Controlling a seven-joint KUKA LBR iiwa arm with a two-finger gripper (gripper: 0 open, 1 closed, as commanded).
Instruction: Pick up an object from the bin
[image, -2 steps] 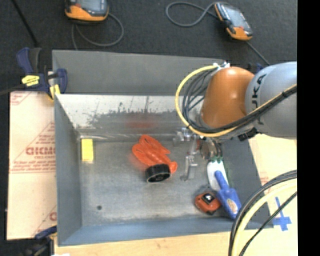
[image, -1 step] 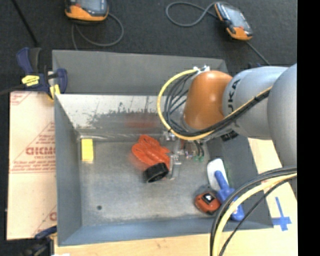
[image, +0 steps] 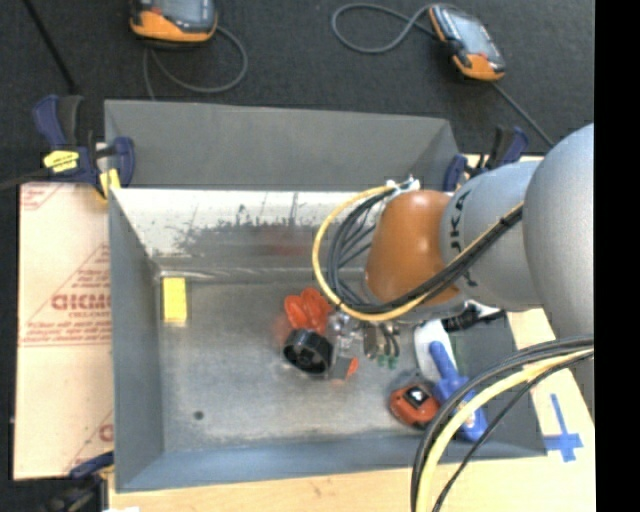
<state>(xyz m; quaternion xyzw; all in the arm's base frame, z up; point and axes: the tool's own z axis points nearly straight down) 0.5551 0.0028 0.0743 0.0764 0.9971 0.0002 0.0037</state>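
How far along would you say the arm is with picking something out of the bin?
Done: the gripper is down in the bin, beside a black round thing and an orange thing mid-floor. In hand: lining up on those two, it seems; I cannot see anything held. Left: a grasp and the lift out. The yellow block lies apart at the left.

You have the gripper (image: 352, 348) low in mid-bin (image: 140, 330), just beside a black round piece (image: 307, 352) and an orange lump (image: 305, 308). A yellow block (image: 174, 300) lies well apart at the view's left; an orange-and-black disc (image: 412, 405) sits lower right
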